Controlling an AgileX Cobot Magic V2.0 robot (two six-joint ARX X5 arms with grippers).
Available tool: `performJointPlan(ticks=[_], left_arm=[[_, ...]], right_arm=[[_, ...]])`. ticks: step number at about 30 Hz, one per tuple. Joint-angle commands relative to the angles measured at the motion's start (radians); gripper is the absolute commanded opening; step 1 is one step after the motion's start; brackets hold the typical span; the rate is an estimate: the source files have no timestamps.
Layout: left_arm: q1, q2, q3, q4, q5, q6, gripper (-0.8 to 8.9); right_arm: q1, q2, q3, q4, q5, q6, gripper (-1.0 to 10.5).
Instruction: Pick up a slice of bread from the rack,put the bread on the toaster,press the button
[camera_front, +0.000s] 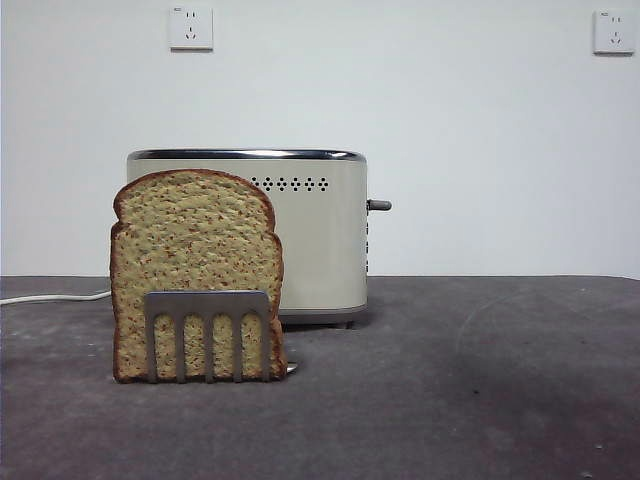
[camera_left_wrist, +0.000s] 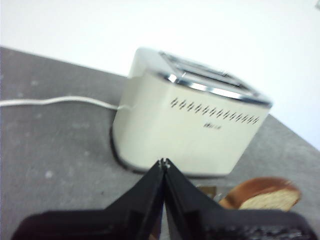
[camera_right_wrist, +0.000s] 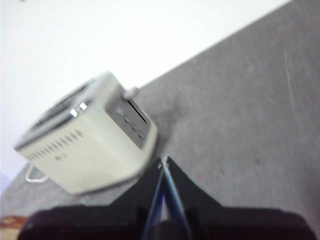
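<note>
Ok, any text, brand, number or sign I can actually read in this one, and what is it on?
None can be read.
Toaster: small dark logo under the row of slanted marks, too blurred.
Two wall sockets: tiny marks at their top corners, too small.
Slice of bread, rack: no text.

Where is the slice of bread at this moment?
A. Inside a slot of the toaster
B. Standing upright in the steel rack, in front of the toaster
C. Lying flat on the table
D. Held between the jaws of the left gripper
B: the slice of bread stands upright in the rack, in front of the toaster; no gripper touches it.
</note>
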Motion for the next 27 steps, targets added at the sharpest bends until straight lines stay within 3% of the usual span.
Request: performJointPlan(ticks=[1, 8, 17, 22, 27], left_arm=[[0.002, 0.022, 0.069, -0.038, 0.014, -0.002, -0.08], [0.002, 0.134, 0.254, -0.106, 0.126, 0.058, -0.08], [0.002, 0.341, 0.537, -0.361, 0.296, 0.346, -0.08], [-0.011, 0.448, 0.679, -0.556, 0.35, 0.526, -0.08], [-0.049, 0.504, 0.746, -0.645, 0.349, 0.611, -0.08]], right_arm=[[0.001, 0.048, 0.078, 0.008, -0.031, -0.028, -0.1], [0.001, 0.232, 0.307, -0.09, -0.146, -0.161, -0.1], [0.001, 0.507, 0.649, -0.444, -0.317, -0.489, -0.1], [0.01, 0.625, 0.8, -0.641, -0.32, -0.64, -0.1], [0.016, 0.668, 0.854, -0.711, -0.319, -0.698, -0.1]])
